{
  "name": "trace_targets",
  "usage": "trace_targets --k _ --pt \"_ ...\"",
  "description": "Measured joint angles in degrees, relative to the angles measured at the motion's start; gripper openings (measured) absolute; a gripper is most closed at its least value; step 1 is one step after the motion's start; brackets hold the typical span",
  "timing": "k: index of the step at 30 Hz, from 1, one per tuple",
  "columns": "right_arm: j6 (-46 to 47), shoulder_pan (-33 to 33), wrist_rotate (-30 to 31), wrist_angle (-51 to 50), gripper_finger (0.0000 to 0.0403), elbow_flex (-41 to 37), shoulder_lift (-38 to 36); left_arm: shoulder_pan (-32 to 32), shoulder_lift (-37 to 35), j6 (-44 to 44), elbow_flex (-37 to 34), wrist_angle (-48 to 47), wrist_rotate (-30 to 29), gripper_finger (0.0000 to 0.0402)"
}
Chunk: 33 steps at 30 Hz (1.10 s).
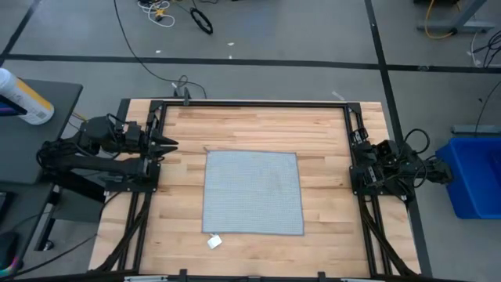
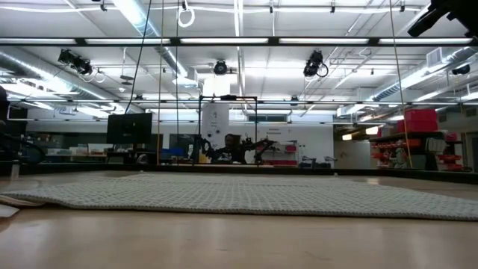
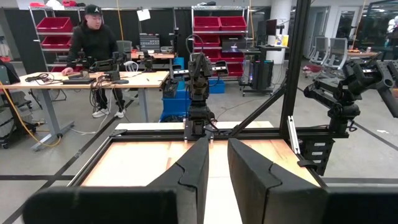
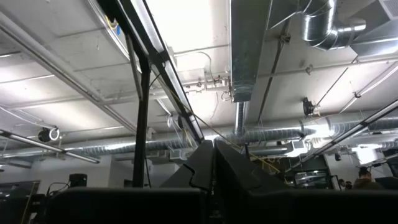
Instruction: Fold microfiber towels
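Observation:
The microfiber towel (image 1: 252, 192) is a pale grey-blue square spread flat on the wooden table, with a small white tag (image 1: 214, 242) at its near left corner. In the low view the towel (image 2: 246, 196) lies as one flat layer on the tabletop. My left gripper (image 1: 168, 143) hovers at the table's left edge, pointing level toward the right, clear of the towel. Its fingers (image 3: 198, 168) stand a narrow gap apart with nothing between them. My right gripper (image 4: 213, 148) is shut and empty, tipped up toward the ceiling, on the folded right arm (image 1: 383, 168) at the table's right edge.
A black metal frame (image 1: 250, 103) runs around the tabletop. A bright blue bin (image 1: 473, 176) stands off the table's right side. A spray bottle (image 1: 23, 98) lies on a dark side table at the left. A person (image 3: 93, 37) stands at a desk beyond the table.

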Motion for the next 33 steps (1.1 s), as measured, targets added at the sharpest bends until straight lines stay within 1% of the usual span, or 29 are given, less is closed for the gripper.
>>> trace_targets --k 2,5,10,11,13,18,22,25,27,29,33 --pt "-1.52 -0.07 1.18 0.43 0.0023 0.0 -0.01 -0.02 -0.01 0.0 0.0 -0.02 0.01 0.0071" --pt "-4.78 -0.49 10.17 4.3 0.0023 -0.02 -0.02 -0.02 0.0 0.0 0.0 0.0 -0.01 0.0071" --pt "-8.19 -1.33 19.59 7.23 0.0023 0.0 -0.02 0.0 -0.02 0.0 0.0 0.0 -0.01 0.0071" --pt "-8.34 -1.44 21.1 7.48 0.0023 0.0 -0.02 -0.01 -0.02 0.0 0.0 -0.02 -0.01 0.0071" --pt "-8.04 -1.68 21.91 7.45 0.0023 0.0 -0.02 0.0 -0.02 0.0 0.0 0.01 -0.01 0.0071" --pt "-3.93 -1.68 20.76 7.52 0.0023 0.0 -0.02 -0.01 -0.01 -2.38 0.0 1.78 -0.03 0.0071" --pt "0.06 -1.68 20.81 7.52 0.0023 0.0 -0.02 -0.02 0.0 -2.3 0.0 3.93 -0.15 0.0071" --pt "4.89 -1.66 21.51 7.49 0.0023 0.0 -0.02 -0.01 0.01 -1.3 0.0 6.14 -2.18 0.0071" --pt "5.76 -1.66 20.29 7.25 0.0023 0.0 -0.02 -0.01 0.01 -1.47 0.0 7.5 -3.38 0.0071" --pt "5.47 -1.66 15.65 5.77 0.0023 0.0 -0.02 0.0 -0.02 -1.6 0.0 8.03 -3.44 0.0071" --pt "4.63 -1.75 1.12 -2.62 0.0023 0.0 0.01 0.0 0.0 -1.33 0.0 10.09 -2.7 0.0071"
